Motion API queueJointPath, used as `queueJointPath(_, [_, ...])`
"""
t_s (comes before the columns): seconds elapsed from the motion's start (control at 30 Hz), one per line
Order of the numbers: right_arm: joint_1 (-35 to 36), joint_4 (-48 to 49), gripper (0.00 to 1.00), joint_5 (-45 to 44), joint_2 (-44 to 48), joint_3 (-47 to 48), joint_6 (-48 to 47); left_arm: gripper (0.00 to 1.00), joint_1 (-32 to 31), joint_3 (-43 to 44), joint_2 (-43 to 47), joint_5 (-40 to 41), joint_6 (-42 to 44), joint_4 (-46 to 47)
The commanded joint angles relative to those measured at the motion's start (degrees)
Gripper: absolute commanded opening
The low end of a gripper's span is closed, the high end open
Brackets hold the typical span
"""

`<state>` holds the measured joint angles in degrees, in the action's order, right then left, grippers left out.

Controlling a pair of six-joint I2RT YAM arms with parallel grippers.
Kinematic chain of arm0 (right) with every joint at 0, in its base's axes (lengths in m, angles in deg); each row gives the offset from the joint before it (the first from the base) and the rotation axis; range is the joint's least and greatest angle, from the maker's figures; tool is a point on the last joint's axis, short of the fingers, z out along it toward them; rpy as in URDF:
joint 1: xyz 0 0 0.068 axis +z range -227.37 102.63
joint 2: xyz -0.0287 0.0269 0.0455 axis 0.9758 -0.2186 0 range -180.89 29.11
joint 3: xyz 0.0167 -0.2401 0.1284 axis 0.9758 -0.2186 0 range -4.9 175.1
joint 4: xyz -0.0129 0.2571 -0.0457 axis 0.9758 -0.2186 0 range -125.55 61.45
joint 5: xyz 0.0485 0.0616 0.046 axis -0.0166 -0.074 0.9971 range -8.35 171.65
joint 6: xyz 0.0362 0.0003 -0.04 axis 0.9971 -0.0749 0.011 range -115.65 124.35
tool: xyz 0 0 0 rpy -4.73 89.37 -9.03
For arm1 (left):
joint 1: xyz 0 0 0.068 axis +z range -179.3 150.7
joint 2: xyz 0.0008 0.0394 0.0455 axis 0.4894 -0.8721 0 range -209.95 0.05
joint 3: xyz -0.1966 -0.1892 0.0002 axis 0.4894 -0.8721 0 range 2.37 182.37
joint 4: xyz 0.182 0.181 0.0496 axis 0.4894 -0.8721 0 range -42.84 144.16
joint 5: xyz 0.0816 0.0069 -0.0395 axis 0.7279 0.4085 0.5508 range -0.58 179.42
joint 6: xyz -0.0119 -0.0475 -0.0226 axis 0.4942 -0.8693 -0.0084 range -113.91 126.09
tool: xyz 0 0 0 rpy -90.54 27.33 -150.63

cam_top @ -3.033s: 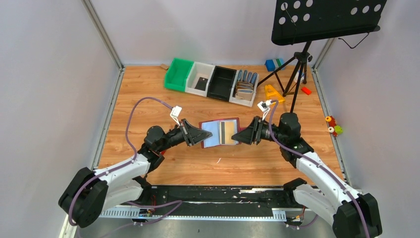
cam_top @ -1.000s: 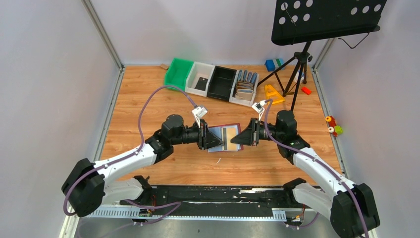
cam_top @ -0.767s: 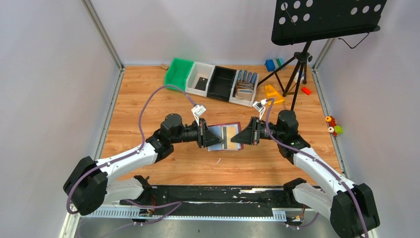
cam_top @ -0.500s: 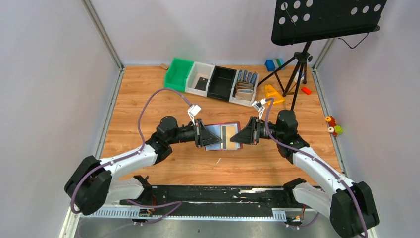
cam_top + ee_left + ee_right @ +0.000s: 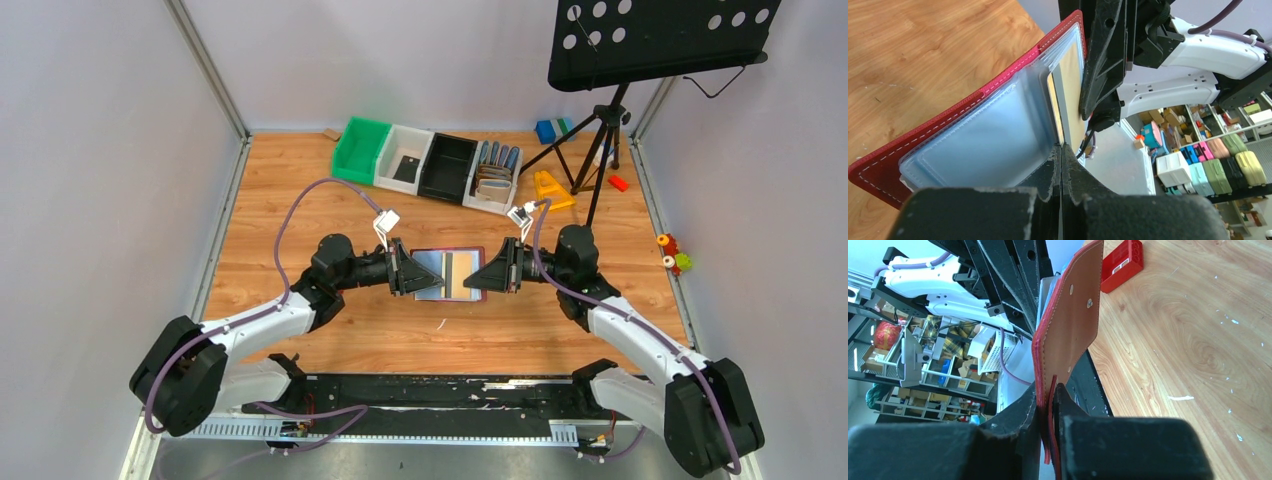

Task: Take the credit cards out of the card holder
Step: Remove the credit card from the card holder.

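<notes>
A: Card holder (image 5: 447, 273), location?
B: Opened out, held between both grippers over the middle of the table (image 5: 300, 200).
A: Right gripper (image 5: 1048, 390)?
B: Clamped on the maroon leather cover.
A: Left gripper (image 5: 1062, 150)?
B: Fingers pressed together, tips meeting the lower edge of a pale card (image 5: 1058, 110) beside the clear sleeves. Cannot tell whether the card is caught.
A: Other cards?
B: One gold-tan card (image 5: 1071, 85), seated in its pocket.

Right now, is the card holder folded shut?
No, the card holder is spread open, its inner pockets facing up at the top camera.
</notes>
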<state>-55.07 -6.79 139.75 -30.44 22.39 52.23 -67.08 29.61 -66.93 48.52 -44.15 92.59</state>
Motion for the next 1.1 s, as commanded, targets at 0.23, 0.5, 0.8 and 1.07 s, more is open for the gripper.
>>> queueJointPath(0.23, [0.4, 13.2, 0.0, 2.5, -1.5, -1.7, 6.7, 0.25, 0.3, 0.0, -2.4, -5.3, -3.3, 10.6])
queueJointPath(0.5, [1.2, 12.9, 0.0, 2.5, -1.1, -1.3, 6.3, 0.13, 0.2, 0.0, -5.9, -8.2, -8.1, 17.3])
queueJointPath(0.8, [-1.7, 0.9, 0.0, -3.2, 2.2, -0.8, 0.4, 0.0, 3.2, -0.7, -2.0, -4.9, -3.3, 6.9])
queueJointPath(1.07, [-6.0, -0.4, 0.0, -3.6, 3.2, -2.4, 0.5, 0.0, 6.7, -2.0, -0.3, -5.4, -3.0, 4.6])
